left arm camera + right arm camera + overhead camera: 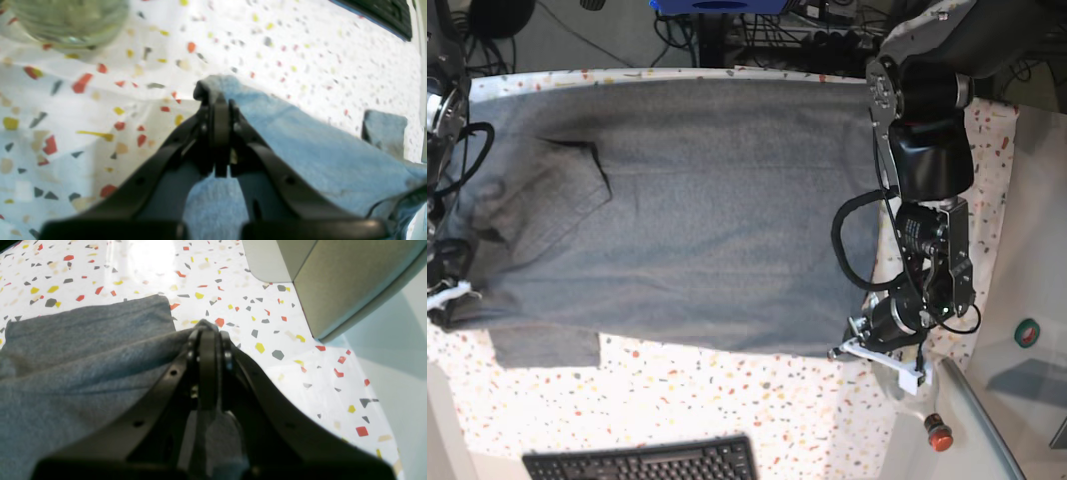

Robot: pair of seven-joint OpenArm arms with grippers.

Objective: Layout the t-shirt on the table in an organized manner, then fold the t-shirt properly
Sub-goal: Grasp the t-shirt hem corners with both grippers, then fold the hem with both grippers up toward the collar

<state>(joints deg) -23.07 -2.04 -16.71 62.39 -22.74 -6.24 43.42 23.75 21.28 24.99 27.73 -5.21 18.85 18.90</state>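
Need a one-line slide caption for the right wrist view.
Right gripper shut on an edge of the grey t-shirt over the flecked table.

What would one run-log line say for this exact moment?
left fingers: shut on t-shirt edge | right fingers: shut on t-shirt edge | t-shirt: spread across table

Matte black curved pincer [208,331] arms with screw holes, looped black cables

Spread flat across the bench [727,400]: the t-shirt [717,210]. Clamped on its edge at base-view right, the left tool [220,100]; at base-view left, the right tool [208,330]. Near the front edge, a keyboard [642,462].
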